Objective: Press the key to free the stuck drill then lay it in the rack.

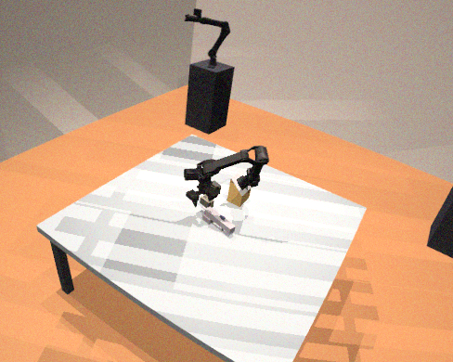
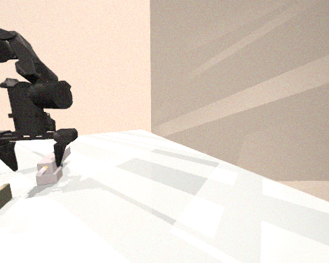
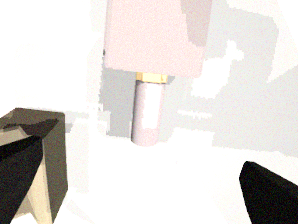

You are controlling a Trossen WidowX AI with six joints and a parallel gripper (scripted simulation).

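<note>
A pale pink block [image 1: 222, 225] [image 2: 50, 179] [image 3: 157, 37] lies on the table. The small dark key [image 1: 223, 217] shows on its top in the top view. The pale pink round drill [image 2: 43, 169] [image 3: 146, 112] sticks out of the block's end face, with a gold collar against that face. The olive rack [image 1: 208, 202] [image 2: 1, 201] [image 3: 59, 160] stands a little beyond the drill's free end. My gripper [image 1: 203, 201] [image 2: 37, 166] [image 3: 144, 160] is wide open and empty. It is near the drill's end, with one finger on each side of the drill's line. Contact is not visible.
A gold-brown angular block [image 1: 236, 194] stands under the arm, behind the pink block. The rack is close beside one finger in the wrist view. The white table [image 1: 245, 283] has striped shadows. A dark pedestal [image 1: 209, 97] with another arm stands beyond the table.
</note>
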